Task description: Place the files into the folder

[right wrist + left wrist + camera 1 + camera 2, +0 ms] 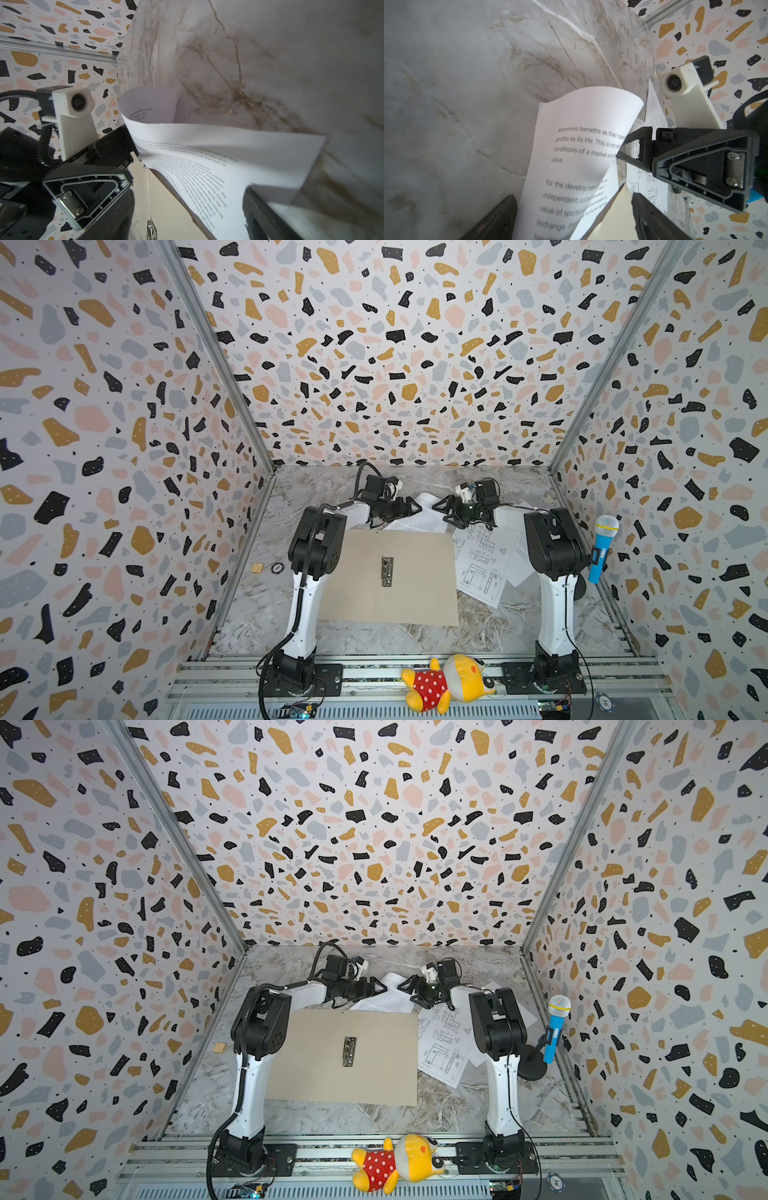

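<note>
The tan folder (399, 572) lies open flat in both top views, its silver clip (387, 571) at the middle. Of the files, a text sheet (422, 516) curls up off the table behind the folder's far edge. A drawing sheet (482, 568) lies right of the folder, overlapping another text sheet (519, 572). My left gripper (415, 507) and right gripper (438, 508) face each other over the curled sheet, both open. In the left wrist view the sheet (581, 135) passes between the open left gripper (573, 197). The right wrist view shows it (228, 158) between the open right gripper (187, 193).
A blue toy microphone (602, 547) stands on a stand at the right wall. A yellow plush toy (449, 682) lies on the front rail. A small wooden block (257, 567) and a round token (277, 568) sit by the left wall. Patterned walls enclose three sides.
</note>
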